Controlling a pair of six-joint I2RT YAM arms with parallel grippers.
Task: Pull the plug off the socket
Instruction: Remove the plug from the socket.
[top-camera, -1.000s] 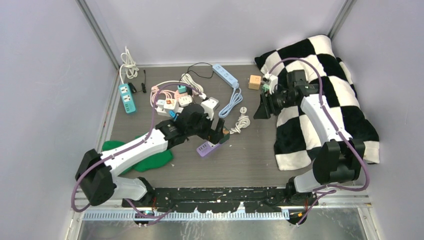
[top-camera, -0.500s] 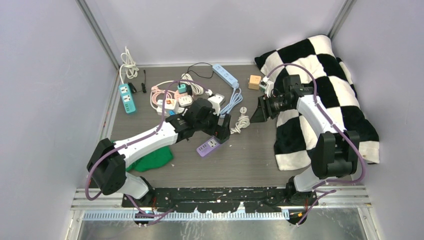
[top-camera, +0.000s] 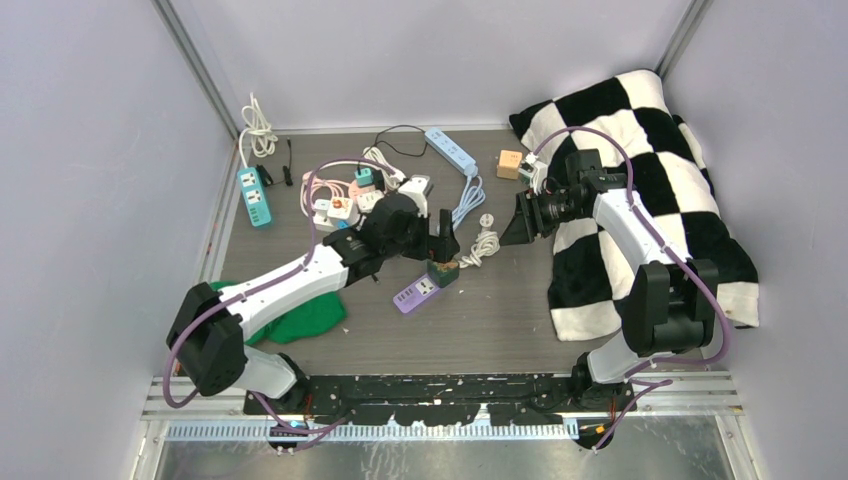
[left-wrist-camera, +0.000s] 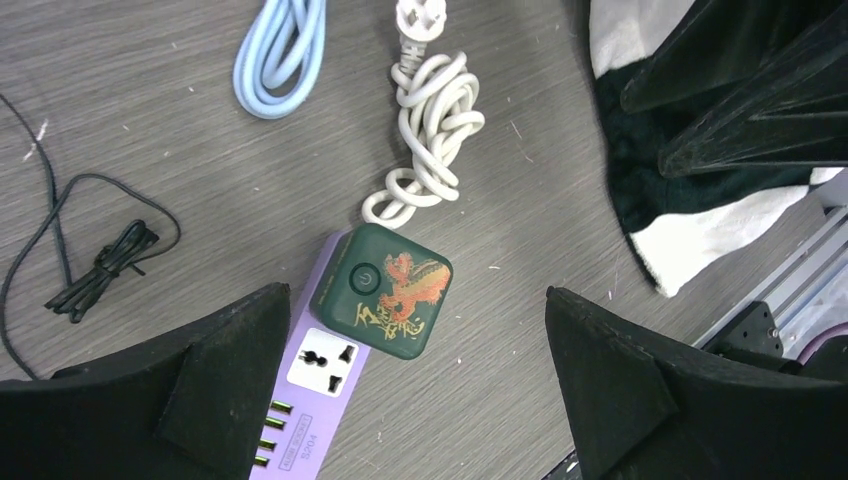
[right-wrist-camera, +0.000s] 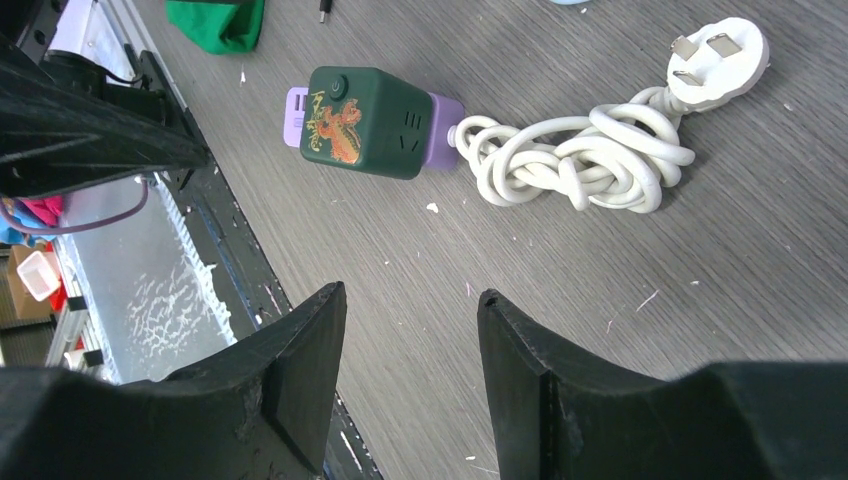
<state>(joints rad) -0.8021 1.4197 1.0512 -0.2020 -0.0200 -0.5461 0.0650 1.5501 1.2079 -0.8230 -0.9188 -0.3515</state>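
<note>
Most of the top view is taken up by the table (top-camera: 520, 320), and its right side is covered by a checked blanket (top-camera: 690, 200). Next in size, the left arm (top-camera: 300, 275) is stretched across the middle of the table, and the change is found here: half a second ago its gripper was held over the plug and the plug was hidden, whereas now it has been shifted so that the plug is uncovered from above. The right arm (top-camera: 625, 215) is held over the blanket's edge; it was moved only slightly just before then and has since been kept in place. The left gripper (left-wrist-camera: 416, 291) is spread as wide as it goes and nothing is held in it; in its wrist view the plug is framed between the two jaws but touched by neither. The right gripper (right-wrist-camera: 410, 292) is held partly spread and empty, pointed at the strip from well apart. The purple power strip (left-wrist-camera: 315, 395) is laid flat near the table's middle, and the green cube plug (right-wrist-camera: 365, 120) is seated on its far end, so the plug is not yet pulled off. A coiled white cable (left-wrist-camera: 425, 130) is left just beside that end. The left gripper is judged to be lined up for a grasp, and the strip is likely to need holding down when the plug is drawn off.
</note>
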